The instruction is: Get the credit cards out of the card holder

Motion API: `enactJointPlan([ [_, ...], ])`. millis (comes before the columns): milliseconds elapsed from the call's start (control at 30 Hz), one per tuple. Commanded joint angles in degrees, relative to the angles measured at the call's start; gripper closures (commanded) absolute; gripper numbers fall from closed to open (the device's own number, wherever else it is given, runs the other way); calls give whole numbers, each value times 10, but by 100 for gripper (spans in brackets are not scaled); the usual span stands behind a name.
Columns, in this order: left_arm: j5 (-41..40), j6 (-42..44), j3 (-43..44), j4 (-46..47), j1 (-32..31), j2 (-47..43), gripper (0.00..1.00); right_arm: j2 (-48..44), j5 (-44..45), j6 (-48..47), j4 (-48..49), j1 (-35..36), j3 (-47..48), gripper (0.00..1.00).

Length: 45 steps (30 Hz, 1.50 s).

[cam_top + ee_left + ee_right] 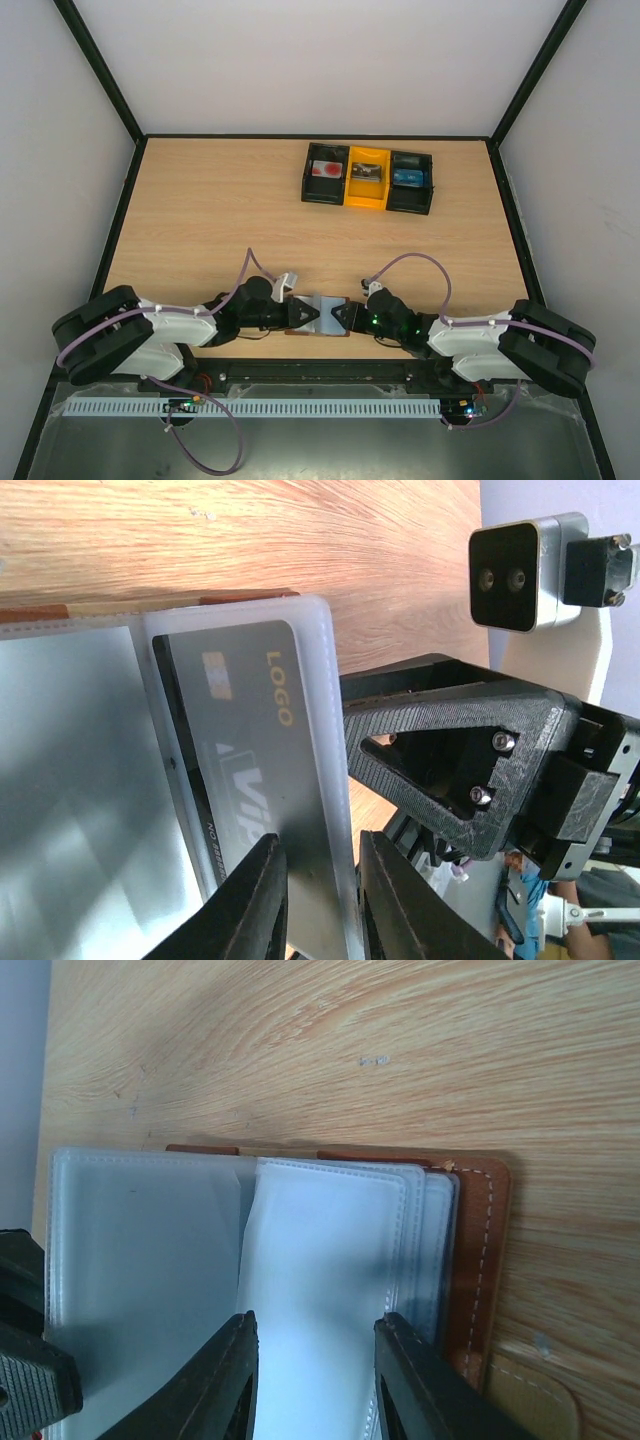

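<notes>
Tray (306,182) at far side, three cards (367,172) in it. Card holder (323,312) open — brown leather, pale sleeves, grey card (250,750) inside. Left gripper (320,910), right gripper (315,1380): fingers slightly spread over sleeves.

A three-compartment tray (366,194) (black, yellow, black) sits on the wooden table (200,220).

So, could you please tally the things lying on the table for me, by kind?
Tray: 1
Card holder: 1
Credit cards: 4, with one in each tray compartment (red-and-white, dark, blue) and a grey one in a holder sleeve
Total: 6
</notes>
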Motion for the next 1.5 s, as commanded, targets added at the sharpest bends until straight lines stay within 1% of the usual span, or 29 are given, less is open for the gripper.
enactJointPlan([
  [0,0,19,9,23,-5,11,77,18,14,3,-33,7,-14,67],
  [200,-2,20,7,29,-7,9,71,23,14,2,-27,12,-14,67],
  [267,-2,19,8,30,-8,6,72,24,14,3,-26,13,-14,67],
  [367,-2,22,8,22,-9,-1,77,24,13,3,-27,14,-14,68],
  [533,-5,24,3,18,-9,-14,76,26,12,2,-28,15,-16,68],
  [567,-7,24,3,14,-9,-18,77,26,13,2,-28,16,-17,68],
  [633,-13,31,5,-5,-9,-28,82,24,13,2,-29,16,-18,68],
  [767,-27,40,5,-32,-9,-49,85,18,14,2,-32,16,-18,70],
  [900,-31,43,5,-39,-9,-57,92,20,14,1,-31,17,-16,70],
  [1133,-32,46,9,-40,-9,-29,90,16,12,2,-32,17,-12,70],
  [1300,-37,51,13,-51,-9,-28,90,-2,8,4,-38,19,-12,69],
  [1467,-42,55,16,-62,-9,-30,88,-48,5,4,-55,20,-3,63],
])
